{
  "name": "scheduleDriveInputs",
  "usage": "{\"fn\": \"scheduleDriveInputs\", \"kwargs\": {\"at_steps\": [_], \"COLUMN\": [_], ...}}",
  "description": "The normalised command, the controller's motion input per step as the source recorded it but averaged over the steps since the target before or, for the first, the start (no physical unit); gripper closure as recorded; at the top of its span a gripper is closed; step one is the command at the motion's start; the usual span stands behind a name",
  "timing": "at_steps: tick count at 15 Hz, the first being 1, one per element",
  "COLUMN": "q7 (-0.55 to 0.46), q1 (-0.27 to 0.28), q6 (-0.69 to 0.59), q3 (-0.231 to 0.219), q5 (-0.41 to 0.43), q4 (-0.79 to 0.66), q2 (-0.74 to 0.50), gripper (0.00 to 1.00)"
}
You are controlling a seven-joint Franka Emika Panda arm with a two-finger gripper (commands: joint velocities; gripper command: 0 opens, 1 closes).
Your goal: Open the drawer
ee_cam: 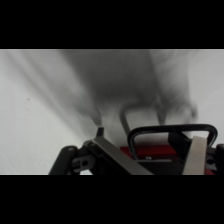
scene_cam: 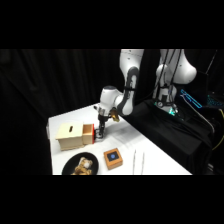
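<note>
**Gripper at the drawer handle**

The casing (scene_cam: 69,135) is standing left; the drawer (scene_cam: 88,134) is sticking out of its right end. The gripper (scene_cam: 99,133) is straddling the handle (ee_cam: 172,131), fingers apart. Pulling now, it could slip off.

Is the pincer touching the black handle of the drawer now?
Cannot tell. In the wrist view the pincer straddles the handle of the drawer, but neither view shows contact or a gap plainly.
</note>
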Motion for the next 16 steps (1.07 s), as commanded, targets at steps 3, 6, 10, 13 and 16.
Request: {"fn": "scheduleDriveInputs", "kwargs": {"at_steps": [3, 6, 10, 13, 16], "q7": [-0.16, -0.23, -0.2, -0.1, -0.06], "q1": [-0.027, -0.266, -0.272, -0.057, 0.125], "q6": [0.08, -0.07, -0.07, -0.03, -0.13], "q3": [0.103, 0.348, 0.322, 0.113, -0.055], "q5": [0.073, 0.02, 0.003, 0.025, 0.041], "q4": [-0.5, -0.39, -0.35, -0.46, -0.52], "q2": [-0.35, -0.24, -0.2, -0.36, -0.6], "gripper": [0.0, 0.0, 0.0, 0.0, 0.0]}}
